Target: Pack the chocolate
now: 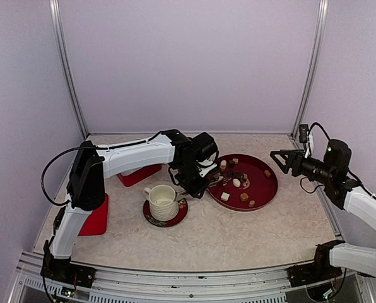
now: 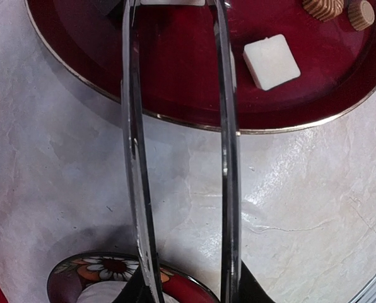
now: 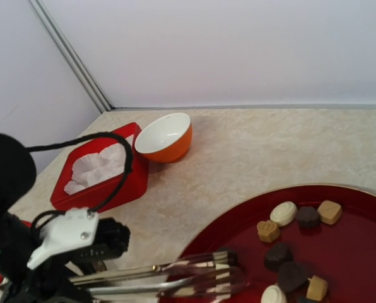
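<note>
Several small chocolate pieces (image 1: 236, 182), dark, tan and white, lie on a round red tray (image 1: 264, 189). My left gripper (image 1: 197, 177) is shut on metal tongs (image 1: 213, 182) whose tips reach over the tray's left edge. In the left wrist view the tongs' two arms (image 2: 229, 158) stand apart, and a white square piece (image 2: 271, 61) lies to their right. Something white shows between the tips at the top edge. The right wrist view shows the tongs' tips (image 3: 229, 271) blurred, left of the pieces (image 3: 283, 213). My right gripper (image 1: 281, 161) hovers open, right of the tray.
A cream cup (image 1: 163, 201) stands on a floral saucer (image 1: 176, 218) in front of the left gripper. A red box (image 3: 103, 167) with white paper and an orange bowl (image 3: 166, 136) stand at the back left. A red lid (image 1: 96, 218) lies by the left arm.
</note>
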